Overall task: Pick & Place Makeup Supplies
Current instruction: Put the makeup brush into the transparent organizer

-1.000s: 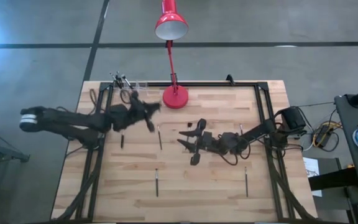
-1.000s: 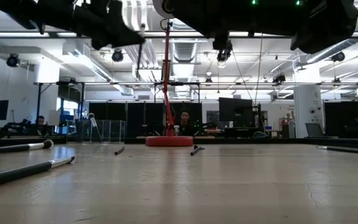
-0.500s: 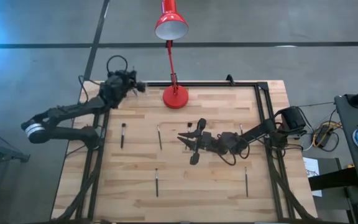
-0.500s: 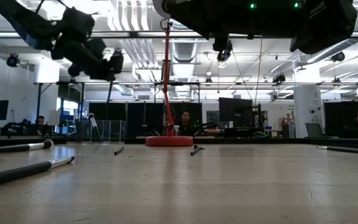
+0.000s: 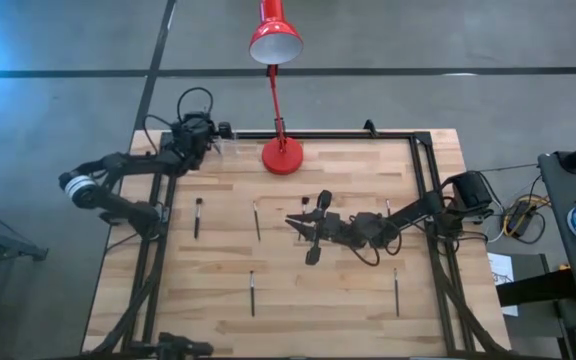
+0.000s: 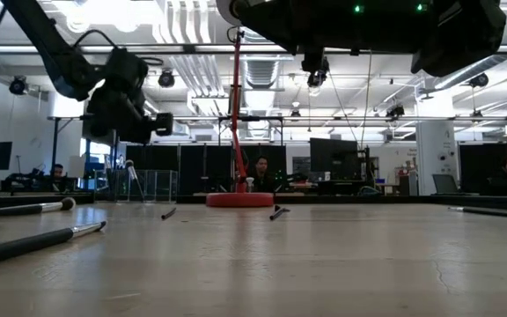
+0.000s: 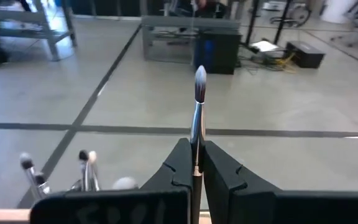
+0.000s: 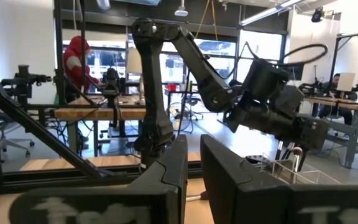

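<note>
My left gripper (image 5: pixel 211 135) hangs at the table's far left corner, shut on a thin makeup brush (image 7: pixel 199 106) that stands upright between its fingers, bristle tip up. Just below it, a clear container (image 7: pixel 73 177) holds a few brushes. More makeup supplies lie flat on the wood: one brush (image 5: pixel 197 215) at the left, another (image 5: pixel 256 220) beside it, and a third (image 5: pixel 252 292) nearer the front. My right gripper (image 5: pixel 303 222) is held high over the table's middle. Its fingers (image 8: pixel 173 171) stand close together with nothing visible between them.
A red desk lamp stands with its base (image 5: pixel 281 155) at the far middle of the table. Another brush (image 5: pixel 396 290) lies at the front right. A black frame runs round the table's edges. People sit at desks in the room behind.
My left arm has swung from over the table's left half back to the far left corner, carrying the brush to the clear container. The right arm has stayed in place.
</note>
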Robot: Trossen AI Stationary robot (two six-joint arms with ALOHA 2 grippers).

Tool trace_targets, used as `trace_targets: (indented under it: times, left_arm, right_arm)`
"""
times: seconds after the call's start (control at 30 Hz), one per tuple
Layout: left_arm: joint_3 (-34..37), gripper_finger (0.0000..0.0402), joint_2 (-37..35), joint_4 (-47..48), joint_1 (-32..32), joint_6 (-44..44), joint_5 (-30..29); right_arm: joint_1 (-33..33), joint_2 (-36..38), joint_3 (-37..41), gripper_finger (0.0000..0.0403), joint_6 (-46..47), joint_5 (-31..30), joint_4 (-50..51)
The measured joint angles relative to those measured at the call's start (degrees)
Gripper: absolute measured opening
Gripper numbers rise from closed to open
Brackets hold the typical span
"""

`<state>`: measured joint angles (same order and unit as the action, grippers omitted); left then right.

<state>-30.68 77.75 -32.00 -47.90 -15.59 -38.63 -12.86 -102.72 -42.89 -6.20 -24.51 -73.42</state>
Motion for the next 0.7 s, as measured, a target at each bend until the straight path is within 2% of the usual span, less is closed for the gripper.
trace_targets:
  times: [0.3, 0.47, 0.7]
  left_arm:
    - [1.3, 0.002, 2.3, -0.1, -0.1, -8.3, -0.6]
    - [2.8, 0.0026, 0.7, -0.2, -0.1, -8.7, 0.5]
    - [3.0, 0.0055, 0.5, 2.5, -0.1, -10.1, 2.1]
  right_arm:
    - [0.0, 0.0, 0.0, 0.0038, 0.1, 0.0, 0.7]
    - [0.0, 0.0, 0.0, 0.0038, 0.2, 0.0, 0.8]
    - [0.0, 0.0, 0.0, 0.0038, 0.2, 0.0, 0.9]
